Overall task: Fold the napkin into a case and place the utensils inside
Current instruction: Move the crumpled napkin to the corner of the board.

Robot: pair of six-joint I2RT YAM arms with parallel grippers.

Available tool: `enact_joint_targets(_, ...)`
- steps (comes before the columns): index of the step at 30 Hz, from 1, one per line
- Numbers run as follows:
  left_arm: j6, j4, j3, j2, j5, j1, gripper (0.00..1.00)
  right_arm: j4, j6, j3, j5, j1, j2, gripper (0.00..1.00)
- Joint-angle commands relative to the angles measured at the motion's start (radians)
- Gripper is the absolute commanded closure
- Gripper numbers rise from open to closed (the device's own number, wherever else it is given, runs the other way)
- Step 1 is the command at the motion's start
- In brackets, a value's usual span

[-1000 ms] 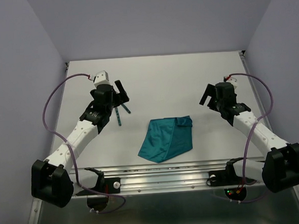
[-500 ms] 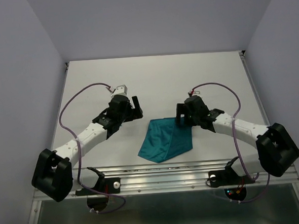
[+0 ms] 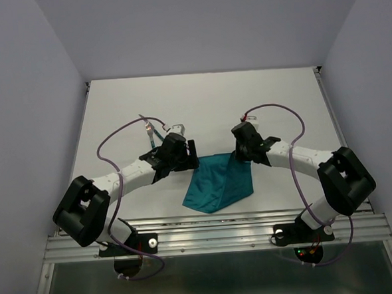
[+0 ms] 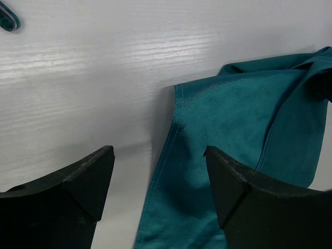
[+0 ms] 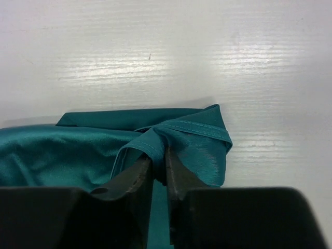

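Observation:
The teal-green napkin (image 3: 218, 184) lies folded into a tapering wedge on the white table, near the front edge. My right gripper (image 3: 240, 154) is at its far right corner, and in the right wrist view the gripper (image 5: 159, 167) is shut on a bunched fold of the napkin (image 5: 72, 150). My left gripper (image 3: 191, 158) stands open at the cloth's far left corner. In the left wrist view this gripper (image 4: 158, 156) straddles the stitched left hem of the napkin (image 4: 233, 119). The utensils (image 3: 152, 131), with teal handles, lie behind the left arm, and one tip of the utensils (image 4: 7, 21) shows.
A metal rail (image 3: 214, 234) runs along the table's near edge below the napkin. Purple cables loop over both arms. Lilac walls close the table (image 3: 206, 100) at the back and both sides.
Both arms swung inward from the table's sides to the napkin's far corners. The right gripper went from open to shut on the cloth. The left arm's move uncovered the utensils.

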Motion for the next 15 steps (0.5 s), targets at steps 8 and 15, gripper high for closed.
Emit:
enact_joint_targets(8, 0.005, 0.031, -0.041, -0.023, 0.056, -0.007, 0.28, 0.02, 0.011, 0.092, 0.141, -0.001, -0.044, 0.99)
enact_joint_targets(15, 0.007, 0.017, -0.058, -0.02, 0.054, -0.023, 0.28, 0.078, 0.005, 0.194, 0.114, -0.122, -0.003, 0.99)
